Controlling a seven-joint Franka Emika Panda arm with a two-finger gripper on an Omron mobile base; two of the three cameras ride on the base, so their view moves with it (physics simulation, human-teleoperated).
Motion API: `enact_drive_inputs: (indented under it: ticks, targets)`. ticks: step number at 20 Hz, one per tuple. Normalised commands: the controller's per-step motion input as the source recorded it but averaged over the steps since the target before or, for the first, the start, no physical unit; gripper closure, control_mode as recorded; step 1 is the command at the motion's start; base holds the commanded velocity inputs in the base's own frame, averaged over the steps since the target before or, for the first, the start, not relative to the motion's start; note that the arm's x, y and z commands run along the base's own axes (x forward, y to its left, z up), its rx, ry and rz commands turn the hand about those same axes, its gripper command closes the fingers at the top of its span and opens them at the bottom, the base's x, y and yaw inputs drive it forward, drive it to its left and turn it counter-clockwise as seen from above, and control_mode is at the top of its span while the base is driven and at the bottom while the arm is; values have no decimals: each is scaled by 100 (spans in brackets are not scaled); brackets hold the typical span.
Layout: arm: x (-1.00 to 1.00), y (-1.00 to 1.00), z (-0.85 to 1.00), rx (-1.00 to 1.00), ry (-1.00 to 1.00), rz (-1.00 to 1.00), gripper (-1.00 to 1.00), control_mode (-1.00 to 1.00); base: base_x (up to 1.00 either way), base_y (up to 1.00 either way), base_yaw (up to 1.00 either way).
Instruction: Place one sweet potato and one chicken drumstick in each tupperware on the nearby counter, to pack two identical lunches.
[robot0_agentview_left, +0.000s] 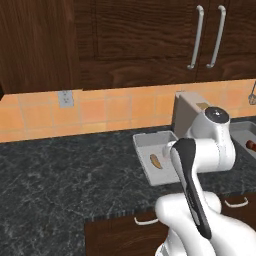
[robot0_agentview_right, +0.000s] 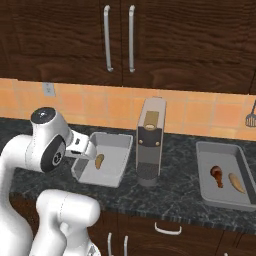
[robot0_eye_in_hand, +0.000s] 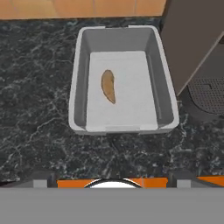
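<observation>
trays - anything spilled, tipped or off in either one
Nothing spilled or tipped. The left tray holds just a sweet potato, lying flat; the right tray holds a drumstick and a sweet potato, so the lunches are uneven. Both trays sit flat on the counter.

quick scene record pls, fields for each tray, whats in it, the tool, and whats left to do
left tupperware: holds one sweet potato, no drumstick
right tupperware: holds one chicken drumstick and a second sweet potato, side by side
between trays: tall grey appliance
surface: dark marbled counter
tool: open, empty, above the left tray
left to do: a drumstick for the left tray
</observation>
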Motion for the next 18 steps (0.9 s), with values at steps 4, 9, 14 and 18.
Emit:
enact_drive_inputs:
  ticks: [4,9,14,18]
  targets:
    - [0,0,0,0,0,0,-100,100,-91,-40,-12]
    - [0,0,0,0,0,0,-100,100,-12,-100,-21]
    - [0,0,0,0,0,0,-100,100,0,-100,-15]
    - [0,0,0,0,0,0,-100,100,0,-100,-12]
